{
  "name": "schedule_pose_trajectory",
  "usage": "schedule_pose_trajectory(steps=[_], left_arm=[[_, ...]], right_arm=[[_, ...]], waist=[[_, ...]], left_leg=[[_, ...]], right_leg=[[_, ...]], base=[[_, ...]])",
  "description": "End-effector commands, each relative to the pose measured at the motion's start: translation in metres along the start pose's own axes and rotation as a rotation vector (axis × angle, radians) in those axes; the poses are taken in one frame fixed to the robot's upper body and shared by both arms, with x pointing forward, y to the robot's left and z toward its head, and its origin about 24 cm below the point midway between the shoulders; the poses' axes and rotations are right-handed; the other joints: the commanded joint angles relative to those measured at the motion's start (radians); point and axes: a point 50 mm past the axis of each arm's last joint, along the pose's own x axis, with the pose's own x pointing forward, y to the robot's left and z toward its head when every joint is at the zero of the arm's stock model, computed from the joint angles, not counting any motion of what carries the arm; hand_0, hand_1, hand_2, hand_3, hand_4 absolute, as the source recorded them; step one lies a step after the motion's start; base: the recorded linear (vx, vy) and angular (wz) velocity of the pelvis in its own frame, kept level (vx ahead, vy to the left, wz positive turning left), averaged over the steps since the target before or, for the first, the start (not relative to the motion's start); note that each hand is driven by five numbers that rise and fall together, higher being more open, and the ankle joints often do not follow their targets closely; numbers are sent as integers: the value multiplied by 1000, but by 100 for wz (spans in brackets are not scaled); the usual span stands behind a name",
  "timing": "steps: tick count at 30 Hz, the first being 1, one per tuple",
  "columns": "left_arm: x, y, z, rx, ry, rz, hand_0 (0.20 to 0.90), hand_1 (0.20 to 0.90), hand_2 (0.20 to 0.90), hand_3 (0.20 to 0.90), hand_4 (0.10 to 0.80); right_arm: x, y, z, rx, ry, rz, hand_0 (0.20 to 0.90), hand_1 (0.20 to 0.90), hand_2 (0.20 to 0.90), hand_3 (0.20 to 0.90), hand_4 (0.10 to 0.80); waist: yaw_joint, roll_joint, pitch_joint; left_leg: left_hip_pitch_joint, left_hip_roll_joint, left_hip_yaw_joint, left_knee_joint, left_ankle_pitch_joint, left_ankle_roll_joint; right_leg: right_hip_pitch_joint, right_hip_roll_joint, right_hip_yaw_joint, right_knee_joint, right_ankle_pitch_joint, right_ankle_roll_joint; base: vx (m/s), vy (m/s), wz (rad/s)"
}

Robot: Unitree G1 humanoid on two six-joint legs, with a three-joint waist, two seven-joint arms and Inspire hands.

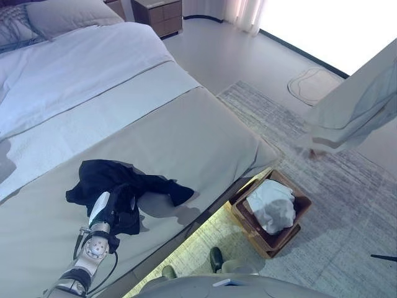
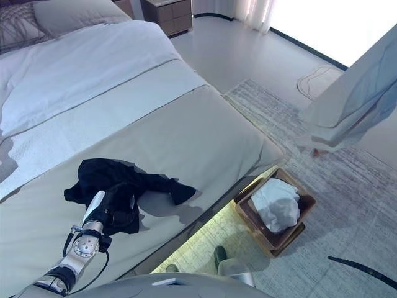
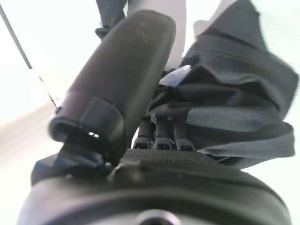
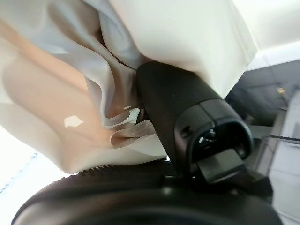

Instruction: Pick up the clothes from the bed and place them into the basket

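A black garment (image 1: 124,177) lies crumpled on the grey cover near the bed's (image 1: 205,130) foot edge. My left hand (image 1: 102,208) hovers over its near side; in the left wrist view its fingers (image 3: 159,136) point towards the bunched black cloth (image 3: 234,93) with the thumb (image 3: 122,79) beside it. My right hand (image 4: 187,108) is shut on a pale garment (image 4: 61,93), which hangs in the air at the right (image 1: 360,99), above the rug. The brown basket (image 1: 302,202) stands on the floor beside the bed and holds white cloth (image 1: 273,205).
A grey patterned rug (image 1: 347,205) lies under the basket. A wooden nightstand (image 1: 158,15) stands at the far end beside the pillows (image 1: 62,15). A white blanket (image 1: 74,68) covers the bed's upper half. A pale round mat (image 1: 313,84) lies on the floor by the window.
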Motion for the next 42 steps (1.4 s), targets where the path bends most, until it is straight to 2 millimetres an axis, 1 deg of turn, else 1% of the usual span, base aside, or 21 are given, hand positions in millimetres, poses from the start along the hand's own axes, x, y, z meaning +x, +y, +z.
schedule_pose_trajectory(steps=[1,3,6,10,12,13,15,16,17,20,22,27,29,33,35,36,37,38,41,42], left_arm=[[8,27,11,48,-102,55,900,900,900,900,800],[9,28,12,49,-101,53,900,900,900,900,800],[10,27,13,45,-98,53,900,900,900,900,800],[12,27,15,49,-98,49,900,900,900,900,800],[12,28,14,47,-93,48,900,900,900,900,800],[13,28,15,45,-92,48,900,900,900,900,800],[13,27,16,53,-92,42,900,900,900,900,800],[14,27,16,51,-92,40,900,900,900,900,800],[14,26,17,47,-90,38,900,900,900,900,800],[16,25,18,46,-87,32,900,900,900,900,800],[16,24,19,45,-87,31,900,900,900,900,800],[18,27,22,37,-95,39,900,900,900,900,800],[20,28,25,35,-102,38,900,900,900,900,800],[20,25,27,36,-110,34,900,900,900,900,800],[21,24,28,35,-112,30,900,900,900,900,800],[22,24,31,37,-119,27,900,900,900,900,800],[23,24,33,36,-123,26,900,900,900,900,800],[24,23,34,36,-125,26,900,900,900,900,800],[24,20,35,36,-126,21,900,900,900,900,800],[23,20,35,37,-124,20,900,900,900,900,800]], right_arm=[[-6,-30,31,22,-190,-41,300,300,300,200,100],[-7,-26,26,-3,-178,3,300,300,300,200,100],[-8,-13,14,-38,-163,71,300,300,300,200,100],[-12,0,-1,-43,-142,139,300,300,300,200,100],[-15,9,-13,-50,-116,183,300,300,300,200,100],[-17,18,-22,-40,-96,207,300,300,300,200,100],[-21,26,-36,-26,-59,238,300,300,300,200,100],[-23,34,-44,-21,-44,257,300,300,300,200,100],[-28,46,-55,-14,-19,294,300,300,300,200,100],[-38,68,-75,-3,26,347,300,300,300,200,100],[-45,80,-87,8,57,379,300,300,300,200,100],[-60,104,-107,25,118,446,300,300,300,200,100],[-69,117,-120,25,158,483,300,300,300,200,100],[-82,133,-139,40,236,540,300,300,300,200,100],[-88,139,-147,12,266,560,300,300,300,200,100],[-95,144,-158,-6,324,570,300,300,300,200,100],[-98,147,-165,-28,358,577,300,300,300,200,100],[-101,149,-169,-44,379,582,300,300,300,200,100],[-115,155,-190,-73,492,606,300,300,300,200,100],[-117,155,-192,-74,507,610,300,300,300,200,100]], waist=[[-3,-29,-116],[-7,-27,-114],[-14,-24,-111],[-15,-24,-106],[-16,-24,-104],[-16,-22,-101],[-13,-23,-97],[-12,-21,-92],[-11,-16,-85],[-8,-9,-76],[-6,-4,-72],[-3,9,-64],[1,14,-59],[9,20,-53],[14,23,-49],[20,26,-44],[24,29,-42],[26,30,-40],[36,38,-33],[37,40,-32]], left_leg=[[-26,26,-79,48,-77,-42],[-27,27,-77,48,-76,-43],[-30,30,-70,49,-74,-43],[-31,33,-67,47,-73,-44],[-32,33,-68,47,-72,-46],[-32,35,-66,48,-72,-46],[-33,38,-64,53,-74,-47],[-36,39,-64,56,-74,-48],[-39,39,-65,60,-74,-48],[-37,39,-65,63,-76,-48],[-35,38,-66,63,-78,-49],[-34,34,-68,61,-78,-50],[-35,31,-71,58,-76,-50],[-34,31,-74,58,-76,-50],[-35,31,-77,59,-75,-51],[-38,31,-80,61,-74,-51],[-39,31,-83,61,-73,-52],[-40,31,-84,60,-73,-52],[-39,32,-90,56,-69,-54],[-39,32,-92,56,-69,-54]], right_leg=[[-37,-10,-40,76,-48,46],[-41,-9,-38,77,-46,47],[-48,-10,-39,78,-44,48],[-50,-7,-41,77,-44,48],[-52,-7,-44,76,-43,48],[-52,-6,-45,75,-44,47],[-52,-7,-47,76,-46,46],[-54,-7,-50,77,-47,45],[-56,-8,-53,80,-48,44],[-51,-10,-58,80,-51,42],[-48,-12,-62,80,-52,42],[-49,-18,-70,83,-53,44],[-48,-20,-74,82,-52,45],[-47,-23,-81,84,-53,45],[-47,-24,-85,87,-54,45],[-46,-26,-89,88,-55,45],[-46,-27,-92,88,-56,44],[-45,-27,-94,87,-56,44],[-42,-29,-103,85,-56,45],[-41,-30,-104,85,-56,44]], base=[[-16,-16,-15],[-9,-8,-3],[-25,-20,-4],[0,0,0],[-14,-25,-3],[-18,-34,-1],[-31,-33,0],[-56,-32,-1],[-59,-25,0],[-15,-5,0],[0,0,0],[-7,-6,1],[0,0,0],[-1,-8,0],[-5,-24,1],[-19,-49,4],[-20,-54,4],[-9,-41,4],[6,-31,5],[22,-34,11]])
